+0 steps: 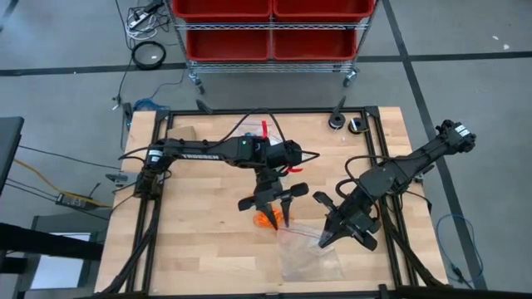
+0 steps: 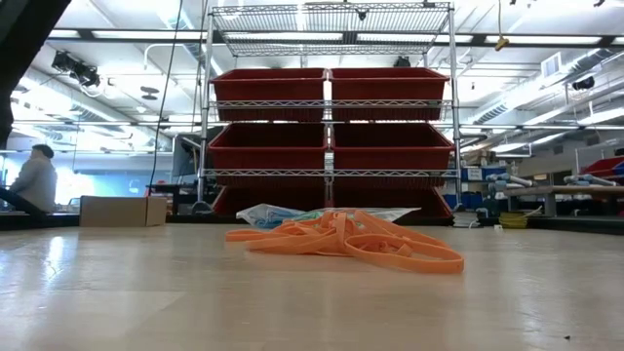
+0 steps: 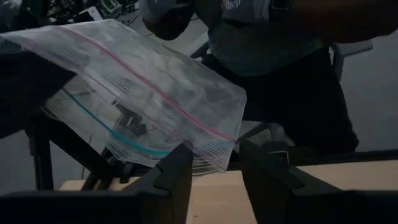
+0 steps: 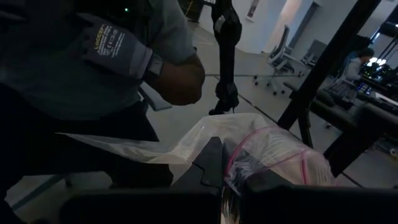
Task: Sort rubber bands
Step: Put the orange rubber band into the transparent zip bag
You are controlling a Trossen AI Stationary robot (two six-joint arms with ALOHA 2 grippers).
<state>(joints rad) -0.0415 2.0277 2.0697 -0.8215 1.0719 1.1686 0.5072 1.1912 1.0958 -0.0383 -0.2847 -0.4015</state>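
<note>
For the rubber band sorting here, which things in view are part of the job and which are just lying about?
Part of the job:
- orange rubber bands, piled under the left gripper
- clear zip bag, pinched in the right gripper

Lying about:
- cardboard box at the table's far edge
- red bins on the wire rack behind
- person seated in the background

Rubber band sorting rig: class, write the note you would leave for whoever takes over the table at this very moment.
Right gripper: shut on a clear zip bag, held at the near side of the table.
Left gripper: fingers apart, the zip bag's edge between them, poised over the orange rubber bands heaped mid-table.
The same clear zip bag shows between the left fingers in the left wrist view.
More bags with blue and red lie at the far edge.
A person in a grey glove stands close by the table.
Done: orange bands are gathered in one heap.
Left: get them into a bag.
</note>
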